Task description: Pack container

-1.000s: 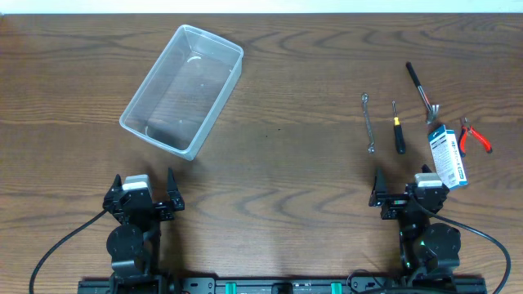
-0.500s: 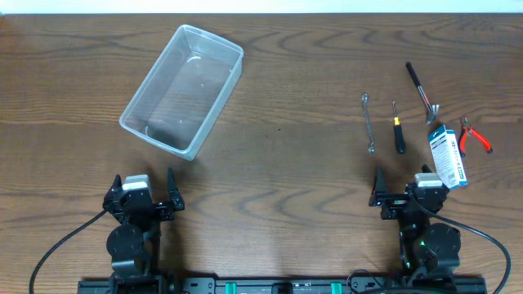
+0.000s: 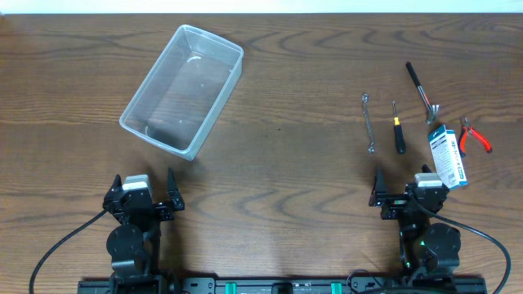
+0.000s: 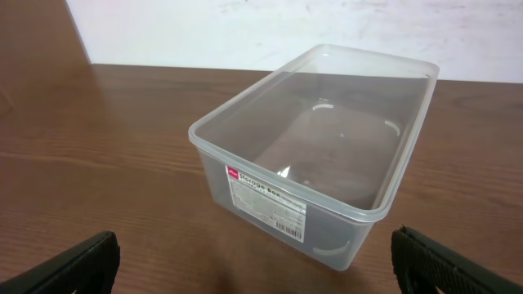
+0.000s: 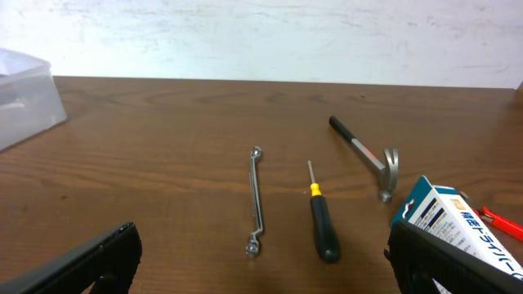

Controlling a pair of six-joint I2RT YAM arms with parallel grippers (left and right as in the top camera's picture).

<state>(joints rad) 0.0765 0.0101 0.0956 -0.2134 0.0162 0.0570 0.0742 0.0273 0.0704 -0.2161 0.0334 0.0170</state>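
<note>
The container [image 3: 155,139] is a clear rectangular tub, empty, lying at an angle on the left half of the wooden table. In the left wrist view its labelled near wall [image 4: 265,200] faces me, just ahead. My left gripper [image 3: 144,178] [image 4: 261,273] sits near the front edge, short of the tub, open and holding nothing. Open and empty too, my right gripper [image 3: 404,181] [image 5: 265,269] rests at the front right. Ahead of it lie a wrench [image 3: 368,122] [image 5: 257,200], a black-handled screwdriver [image 3: 398,131] [image 5: 320,220] and a hammer [image 3: 422,91] [image 5: 366,155].
A blue and white box [image 3: 448,155] [image 5: 445,220] lies close beside the right gripper's right finger. Red-handled pliers [image 3: 472,135] [image 5: 500,219] lie further right. A corner of the tub [image 5: 24,98] shows at the left of the right wrist view. A white wall bounds the table's far edge.
</note>
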